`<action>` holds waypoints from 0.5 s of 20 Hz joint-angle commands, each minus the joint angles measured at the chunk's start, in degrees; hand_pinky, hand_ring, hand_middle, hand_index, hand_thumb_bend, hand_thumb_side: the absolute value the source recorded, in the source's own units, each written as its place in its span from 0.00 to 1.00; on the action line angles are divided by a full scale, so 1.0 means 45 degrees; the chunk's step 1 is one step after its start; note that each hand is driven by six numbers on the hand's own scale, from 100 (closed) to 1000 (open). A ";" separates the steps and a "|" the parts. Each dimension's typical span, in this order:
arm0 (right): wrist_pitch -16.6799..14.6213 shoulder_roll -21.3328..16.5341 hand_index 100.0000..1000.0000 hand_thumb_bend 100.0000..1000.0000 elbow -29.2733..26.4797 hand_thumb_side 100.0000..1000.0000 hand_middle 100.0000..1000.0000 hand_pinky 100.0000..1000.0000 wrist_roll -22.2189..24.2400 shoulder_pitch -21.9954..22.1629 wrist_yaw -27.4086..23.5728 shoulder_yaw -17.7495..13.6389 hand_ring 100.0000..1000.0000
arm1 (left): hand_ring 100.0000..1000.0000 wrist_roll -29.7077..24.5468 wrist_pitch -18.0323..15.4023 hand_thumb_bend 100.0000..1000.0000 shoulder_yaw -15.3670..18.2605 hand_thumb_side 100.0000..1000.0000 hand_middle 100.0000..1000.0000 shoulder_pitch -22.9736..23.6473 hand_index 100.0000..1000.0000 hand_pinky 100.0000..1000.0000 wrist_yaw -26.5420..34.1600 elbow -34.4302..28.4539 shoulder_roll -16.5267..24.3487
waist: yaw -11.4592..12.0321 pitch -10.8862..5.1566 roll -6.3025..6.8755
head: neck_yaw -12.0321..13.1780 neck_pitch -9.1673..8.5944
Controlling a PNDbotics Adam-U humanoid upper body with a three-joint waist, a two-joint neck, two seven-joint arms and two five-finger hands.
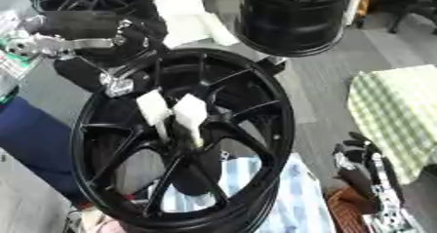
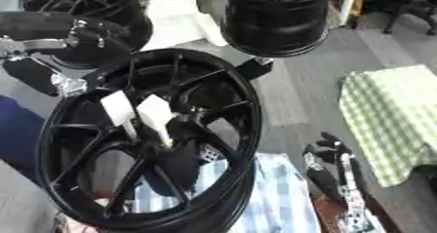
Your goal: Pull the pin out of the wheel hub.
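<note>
The wheel hub (image 1: 184, 139) stands tilted on its rim in front of you, spokes facing up toward the head, its lower edge over a blue-striped cloth (image 1: 290, 198). That tilt puts the centre bore within reach of your left hand (image 1: 175, 111), which comes in from the upper left with the arm crossing over the rim.

2 white blocks stand at the hub's centre, close together, and the left hand's fingers are spread over the rim's upper left, short of them. A thin pale shaft runs down from each block; either could be the pin (image 1: 195, 137), and the fingers do not touch them yet. Judging by the pose, you are still short of the grasp, and the pin is not yet out.

For the pull, draw along the line of the shaft rather than sideways, since the spokes close beside the fingers leave little room and the hub could rock on its rim.

Your right hand (image 1: 363, 171) rests idle at the lower right, well away from the hub, fingers relaxed and pointing forward.

2 more black wheels (image 1: 294, 17) sit beyond the fingers, apart from this one.
</note>
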 commanded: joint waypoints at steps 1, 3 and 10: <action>-0.0023 -0.0267 0.87 0.05 -0.0120 0.37 0.69 0.71 0.0050 -0.0124 0.0057 0.0025 0.65 | 1.00 -0.4396 -0.4442 0.13 -0.0073 0.73 0.75 -0.0115 0.93 0.44 -0.0604 0.0033 0.0112 | -0.0032 -0.0180 -0.0016 | 0.0032 -0.0032; -0.0024 -0.0264 0.87 0.06 -0.0120 0.37 0.69 0.71 0.0053 -0.0137 0.0053 0.0033 0.65 | 1.00 -0.4396 -0.4442 0.16 -0.0131 0.73 0.75 -0.0013 0.93 0.44 -0.0962 0.0162 0.0056 | -0.0051 -0.0176 -0.0022 | 0.0018 -0.0032; -0.0035 -0.0260 0.87 0.06 -0.0116 0.37 0.69 0.71 0.0065 -0.0166 0.0062 0.0041 0.65 | 1.00 -0.4396 -0.4442 0.17 -0.0302 0.66 0.73 0.0219 0.91 0.43 -0.1311 0.0293 0.0137 | -0.0074 -0.0159 -0.0008 | 0.0018 -0.0032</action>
